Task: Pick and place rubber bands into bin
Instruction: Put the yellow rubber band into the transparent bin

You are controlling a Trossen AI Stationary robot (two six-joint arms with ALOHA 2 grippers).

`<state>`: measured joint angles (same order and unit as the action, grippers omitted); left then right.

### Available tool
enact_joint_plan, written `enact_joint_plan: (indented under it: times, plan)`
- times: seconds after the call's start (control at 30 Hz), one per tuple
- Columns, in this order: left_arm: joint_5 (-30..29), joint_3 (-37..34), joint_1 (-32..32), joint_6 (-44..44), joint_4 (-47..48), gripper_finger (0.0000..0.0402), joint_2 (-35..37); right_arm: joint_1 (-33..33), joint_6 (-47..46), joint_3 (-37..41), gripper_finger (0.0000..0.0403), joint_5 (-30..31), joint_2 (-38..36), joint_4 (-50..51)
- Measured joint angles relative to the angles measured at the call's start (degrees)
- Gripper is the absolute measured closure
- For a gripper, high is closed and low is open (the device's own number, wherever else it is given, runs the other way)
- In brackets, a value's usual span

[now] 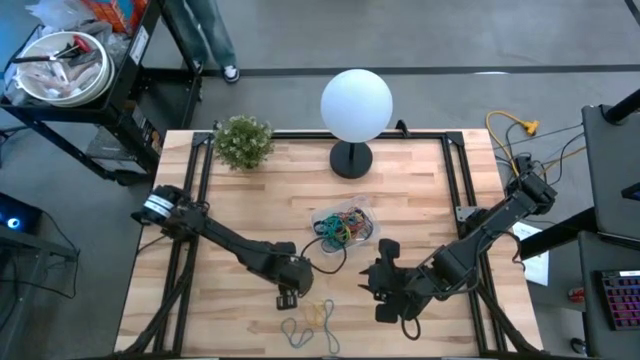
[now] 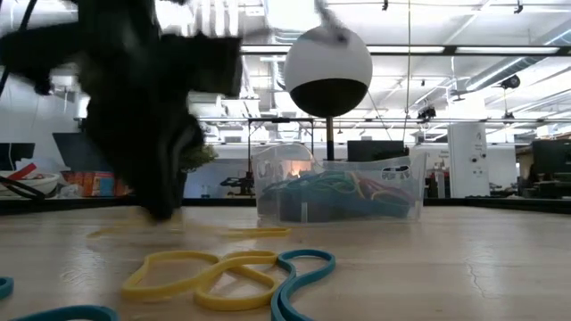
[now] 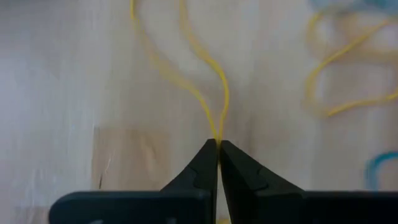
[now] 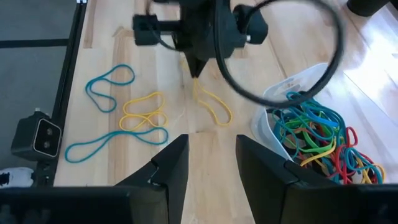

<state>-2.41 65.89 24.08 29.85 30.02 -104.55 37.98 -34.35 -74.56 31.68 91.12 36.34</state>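
Observation:
A thin yellow rubber band (image 3: 186,59) lies on the wood near the table's front, with my left gripper (image 3: 218,144) shut on its middle; the right wrist view shows the same gripper (image 4: 195,71) and band (image 4: 214,107). The clear bin (image 1: 372,222) sits mid-table with many coloured rubber bands (image 4: 314,134) in it. More yellow (image 4: 145,112) and blue (image 4: 107,87) bands lie loose near the front edge. My right gripper (image 4: 211,163) hovers open to the right of the left one, touching nothing. My left gripper pinches the middle of the yellow band's loop (image 3: 219,127) between its two fingertips, both strands together. The fingers come from above, slanting steeply down. The rest of the loop (image 4: 219,114) trails away from the tips and lies slack on the table.
A white globe lamp (image 1: 356,105) and a small potted plant (image 1: 243,141) stand at the table's far edge. Metal frame rails (image 1: 465,175) run along the table's sides. In the low view a yellow band (image 2: 192,275) and a blue band (image 2: 303,267) lie close to the camera.

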Motion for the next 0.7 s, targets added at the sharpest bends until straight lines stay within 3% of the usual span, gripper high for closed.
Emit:
enact_joint_plan:
  times: [0.7]
  plan:
    - [-17.46, 3.67, 0.02, -2.16, 0.97, 0.0402, 15.59, 0.0, -0.19, 0.16, 0.0275, 0.0, 0.01, 1.46]
